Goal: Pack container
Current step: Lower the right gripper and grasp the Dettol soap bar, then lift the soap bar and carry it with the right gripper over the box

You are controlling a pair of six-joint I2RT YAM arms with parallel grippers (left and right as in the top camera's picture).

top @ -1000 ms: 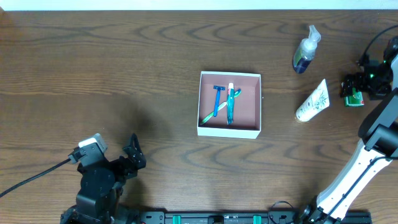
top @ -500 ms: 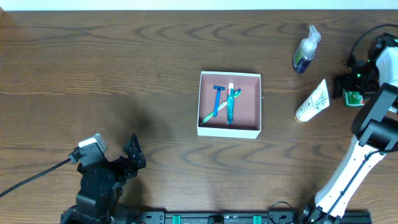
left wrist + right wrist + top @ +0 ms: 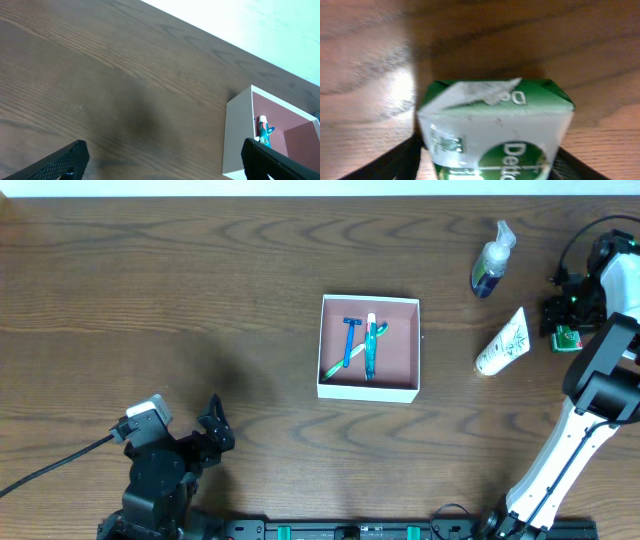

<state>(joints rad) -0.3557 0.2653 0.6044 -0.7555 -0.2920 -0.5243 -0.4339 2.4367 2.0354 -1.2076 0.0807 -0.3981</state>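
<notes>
— Comparing with a second ago, what has moved?
— Only the right arm. The right claw (image 3: 487, 159) has edged left, closer over the green Dettol box (image 3: 495, 120), and the white forearm (image 3: 598, 365) behind it has swung in from the edge of the table (image 3: 150, 300). The box and everything else lie where they lay.
— Has it got the box?
— Dark fingers (image 3: 402, 157) stand either side of it, with the box between them. Whether they press it, I cannot tell.
— The left claw (image 3: 164, 150)?
— Spread wide over bare wood, holding nothing.
— And the container (image 3: 368, 390)?
— Well apart from both claws. It is left of the right claw, beyond the tube (image 3: 503, 342), and ahead and to the right of the left claw. It is square, so it has no long axis. Its open side faces up and its walls run parallel with the table edges.
— Count.
— One container with three slim things in it: one blue razor (image 3: 350, 340), one teal-and-white tube (image 3: 370, 350), and one green stick (image 3: 332, 370) crossing beneath, too small to name. Left of the right claw are one white leaf-printed tube and one spray bottle (image 3: 491, 262). One Dettol box. Two claws.
</notes>
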